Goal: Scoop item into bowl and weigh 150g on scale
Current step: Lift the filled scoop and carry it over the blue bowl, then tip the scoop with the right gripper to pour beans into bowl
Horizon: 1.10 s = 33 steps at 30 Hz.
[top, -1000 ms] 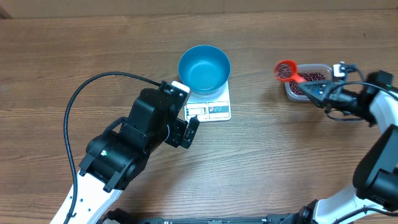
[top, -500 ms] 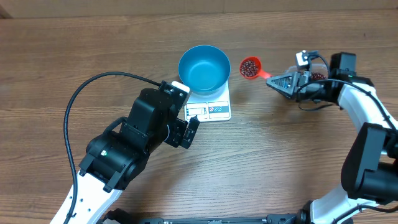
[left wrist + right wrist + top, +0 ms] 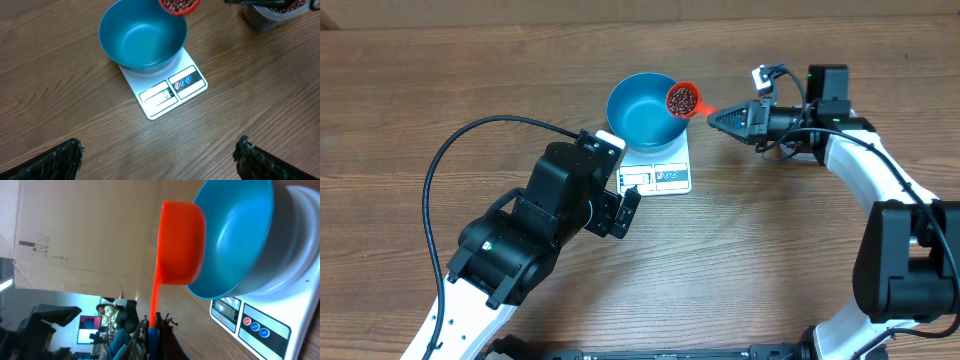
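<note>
Worktop layout same as a second ago. Left arm parked on the near side of the scale and hasn't moved; left gripper has jaws wide apart, holding nothing. Right arm has swung in from the clear tub, which sits to the right of the scale in the overhead view. Right gripper is clamped together on the handle of the orange scoop. Blue bowl sits on top of the scale, inside bare, nothing poured yet. Scale display too small to read. Scoop now hangs above the scale at the bowl's right rim, roughly level, not tipped. Beans fill the scoop; the rest are back in the tub. Carry looks done, tipping into the bowl is next, and weighing has barely begun.
</note>
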Motion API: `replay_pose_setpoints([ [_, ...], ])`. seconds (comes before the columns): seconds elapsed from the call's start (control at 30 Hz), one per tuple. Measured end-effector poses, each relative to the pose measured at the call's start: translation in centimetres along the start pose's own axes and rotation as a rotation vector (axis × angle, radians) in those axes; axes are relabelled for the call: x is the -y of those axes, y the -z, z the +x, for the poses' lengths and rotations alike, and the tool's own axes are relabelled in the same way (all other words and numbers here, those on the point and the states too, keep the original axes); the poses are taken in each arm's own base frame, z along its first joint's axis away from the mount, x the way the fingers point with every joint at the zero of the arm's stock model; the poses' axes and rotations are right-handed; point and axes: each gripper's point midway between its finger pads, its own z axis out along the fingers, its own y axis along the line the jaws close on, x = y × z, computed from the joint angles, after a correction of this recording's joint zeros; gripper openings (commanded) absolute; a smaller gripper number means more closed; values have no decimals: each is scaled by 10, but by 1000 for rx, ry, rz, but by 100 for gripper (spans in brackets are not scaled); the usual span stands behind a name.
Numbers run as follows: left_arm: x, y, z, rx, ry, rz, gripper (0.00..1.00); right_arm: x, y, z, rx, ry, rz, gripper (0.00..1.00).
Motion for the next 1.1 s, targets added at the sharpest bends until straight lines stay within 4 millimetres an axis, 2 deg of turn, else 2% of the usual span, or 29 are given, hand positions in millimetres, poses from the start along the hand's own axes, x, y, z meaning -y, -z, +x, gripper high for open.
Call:
replay_pose_setpoints([
  [0.13, 0, 0, 0, 0, 0, 0, 99, 10, -15, 1, 4, 34, 86, 4],
  [0.43, 0, 0, 0, 0, 0, 0, 100, 13, -42, 12, -37, 237, 159, 4],
  [0.83, 0, 0, 0, 0, 0, 0, 100, 25, -41, 1, -17, 465, 253, 4],
  [1.1, 0, 0, 0, 0, 0, 0, 100, 27, -40, -9, -20, 734, 286, 4],
])
